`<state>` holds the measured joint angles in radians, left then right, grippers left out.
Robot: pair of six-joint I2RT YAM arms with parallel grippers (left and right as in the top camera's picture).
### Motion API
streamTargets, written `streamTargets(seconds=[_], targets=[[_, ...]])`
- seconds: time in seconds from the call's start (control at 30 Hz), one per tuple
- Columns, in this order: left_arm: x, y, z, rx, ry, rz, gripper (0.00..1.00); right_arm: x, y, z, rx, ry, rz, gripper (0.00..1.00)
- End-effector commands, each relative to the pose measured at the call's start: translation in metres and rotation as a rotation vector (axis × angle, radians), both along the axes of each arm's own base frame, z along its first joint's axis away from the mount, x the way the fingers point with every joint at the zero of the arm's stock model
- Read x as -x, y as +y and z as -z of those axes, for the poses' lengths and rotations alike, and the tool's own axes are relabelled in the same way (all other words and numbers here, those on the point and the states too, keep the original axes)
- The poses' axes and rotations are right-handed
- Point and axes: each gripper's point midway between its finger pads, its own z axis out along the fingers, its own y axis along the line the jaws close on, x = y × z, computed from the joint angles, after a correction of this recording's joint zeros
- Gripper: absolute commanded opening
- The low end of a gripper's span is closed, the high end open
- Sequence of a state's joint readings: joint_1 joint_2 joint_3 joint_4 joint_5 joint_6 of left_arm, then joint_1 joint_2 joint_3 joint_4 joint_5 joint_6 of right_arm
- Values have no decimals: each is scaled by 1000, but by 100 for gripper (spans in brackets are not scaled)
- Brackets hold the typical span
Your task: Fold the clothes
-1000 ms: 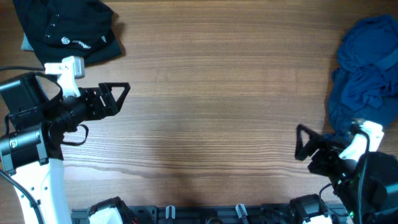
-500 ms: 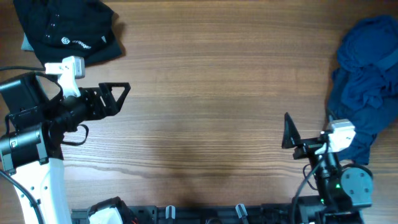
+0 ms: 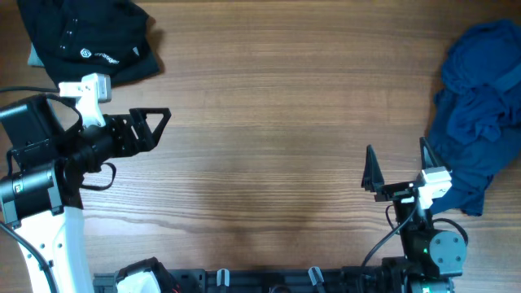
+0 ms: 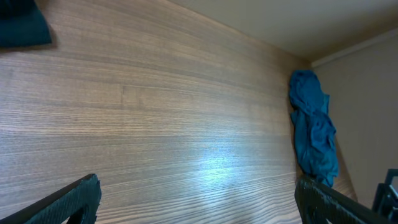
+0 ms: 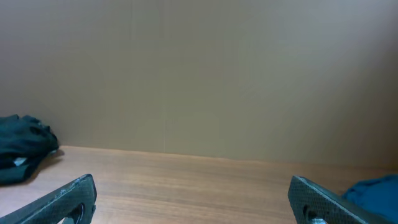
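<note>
**A:** Where does the black shirt (image 3: 81, 37) lie from the arms?

**B:** It is bunched in the far left corner of the table (image 3: 269, 98), with its white round logo (image 3: 85, 54) facing up. The left gripper (image 3: 159, 128) is the nearer one. The shirt sits near it, farther from the robot and over to its left.

**A:** Is that gripper aimed at it?

**B:** No. Its jaws are spread wide with nothing between them, and they point right, toward the middle of the table. The shirt lies to the side and rear of where the fingers point, so I judge the wrist must swing round before it can reach.

**A:** And the shirt's long axis?

**B:** Roughly left to right along the far edge.

**A:** What about the right gripper (image 3: 396, 159)?

**B:** It is also spread and empty, pointing away from the robot and well apart from the black shirt. Close by it has the heap of blue clothes (image 3: 476, 106), just beside it on its right. That heap runs far to near along the right edge.
</note>
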<state>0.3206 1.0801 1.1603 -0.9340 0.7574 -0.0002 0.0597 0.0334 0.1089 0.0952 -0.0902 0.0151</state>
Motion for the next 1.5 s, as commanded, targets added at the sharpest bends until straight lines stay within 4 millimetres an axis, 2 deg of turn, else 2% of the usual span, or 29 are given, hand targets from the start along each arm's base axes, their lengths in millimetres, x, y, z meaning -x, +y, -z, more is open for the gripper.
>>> streamTargets(seconds=[0.0,0.4,0.6,0.67,0.8,1.47], targets=[[1,-4,2,-1,-8,27,100,1,-2,2,15,-22,9,100],[1,-4,2,-1,-8,27,100,-6,-10,26,17,0,42,100],[1,-4,2,-1,-8,27,100,-7,-27,29,15,12,108,100],[1,-4,2,-1,-8,27,100,-8,-30,35,16,39,120,100],[1,-4,2,-1,-8,27,100,-10,-31,66,11,165,114,100],[1,-4,2,-1,-8,27,100,-10,-31,65,13,162,115,100]])
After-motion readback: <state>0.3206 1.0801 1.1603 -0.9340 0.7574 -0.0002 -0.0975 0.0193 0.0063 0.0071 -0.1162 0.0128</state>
